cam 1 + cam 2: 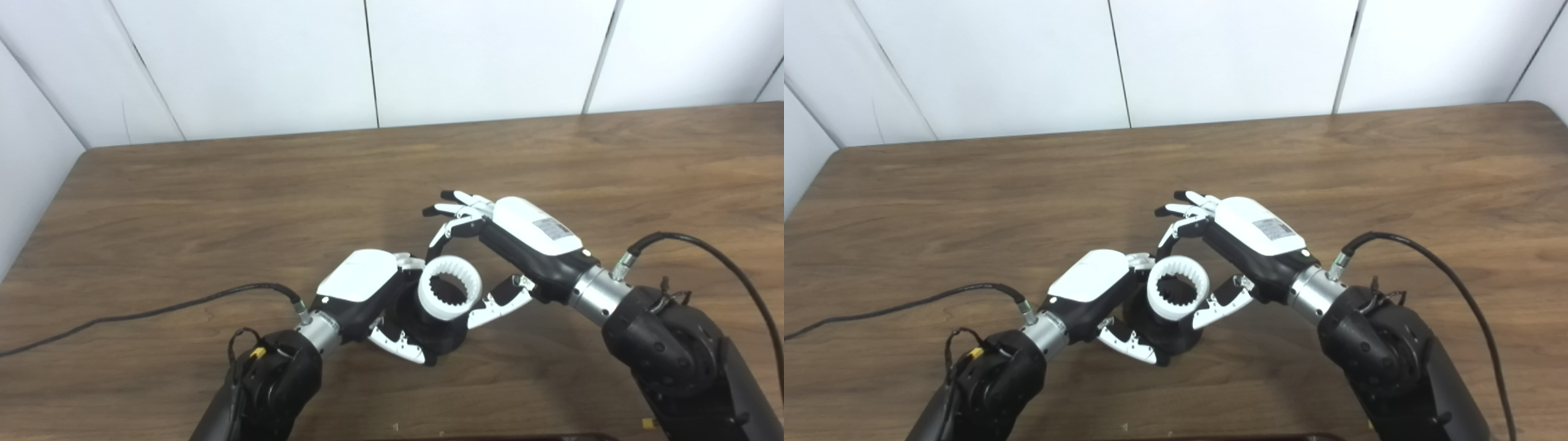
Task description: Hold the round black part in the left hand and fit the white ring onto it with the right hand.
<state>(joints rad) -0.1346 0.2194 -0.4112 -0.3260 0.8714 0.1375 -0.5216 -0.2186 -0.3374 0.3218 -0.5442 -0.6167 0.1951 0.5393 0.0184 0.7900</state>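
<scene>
My left hand (361,288) is shut on the round black part (444,340), gripping it from the left just above the table. The white ring (427,300), toothed on its inside, sits tilted on top of the black part. My right hand (520,239) reaches in from the right. One finger touches the ring's upper edge and the thumb its lower right edge, pinching it. The other fingers (456,202) are spread out beyond the ring. The left side of the black part is hidden by my left hand's fingers.
The brown wooden table (245,202) spreads to the left, right and far side, ending at a white panel wall. A black cable (153,312) trails left from my left wrist. Another cable (723,257) loops over my right forearm.
</scene>
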